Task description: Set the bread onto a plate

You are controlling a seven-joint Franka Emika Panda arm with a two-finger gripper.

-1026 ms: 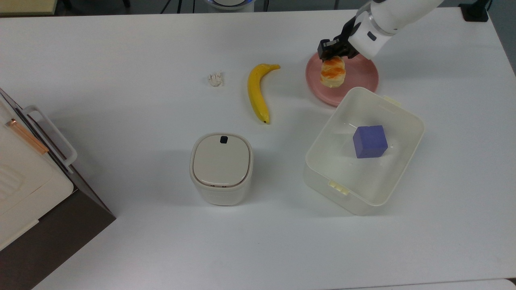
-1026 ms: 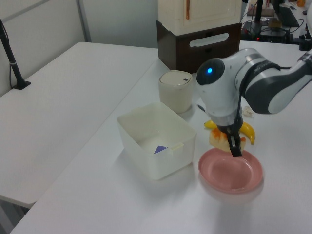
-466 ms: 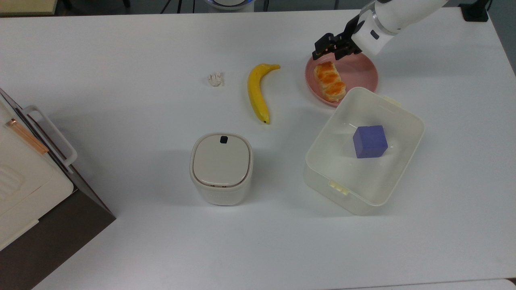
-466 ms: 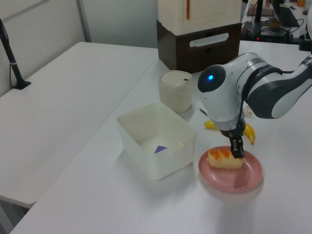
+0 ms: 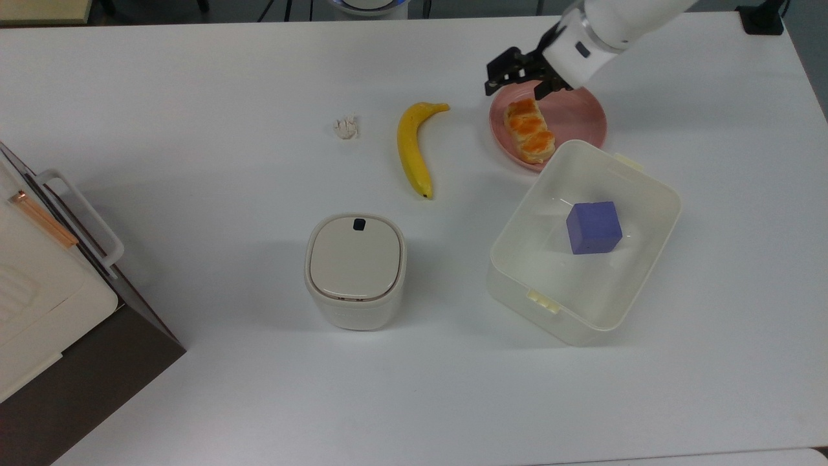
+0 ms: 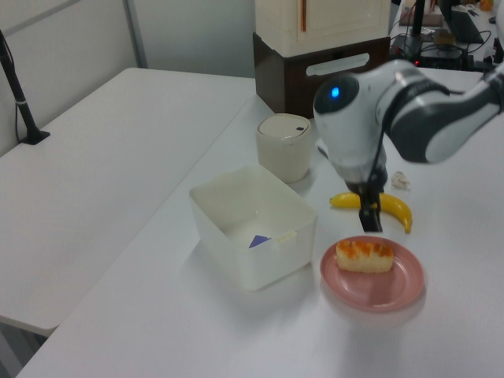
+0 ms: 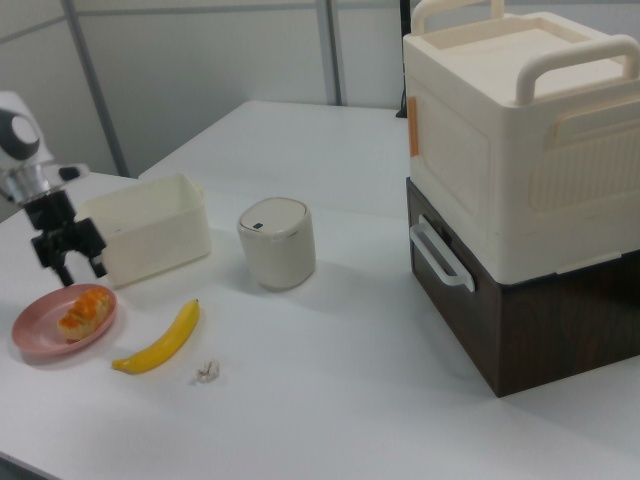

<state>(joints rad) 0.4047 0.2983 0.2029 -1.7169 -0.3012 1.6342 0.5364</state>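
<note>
Bread [image 5: 530,129]: small oblong bun, pale tan on the sides, three glossy orange-brown humps along the top; lying flat on the plate, long axis slanting from upper left to lower right in the top view; in the left view [image 6: 365,254] seen side-on, humps up.
Plate [image 5: 579,116]: round, flat, pink, raised rim; bread on the half toward the top view's left; rim tucked just behind a corner of the tub in the top view.
Gripper [image 5: 519,75]: black fingers spread apart, holding nothing; raised above the plate's far-left rim in the top view, clear of the bread; in the right view [image 7: 68,252] hanging above the plate [image 7: 40,325] with both fingers pointing down.
Banana [image 5: 414,147]: yellow, curved, on the table just to the top view's left of the plate, not touching it.
Tub [image 5: 585,241]: translucent white, rectangular, open; one blue cube [image 5: 593,227] inside.
White scrap [image 5: 345,127]: tiny, crumpled, to the top view's left of the banana.
Lidded canister [image 5: 354,270]: cream, rounded-square, closed lid with a small dark mark; well apart from the plate.
Table [image 5: 194,97]: white, bearing all of the above.
</note>
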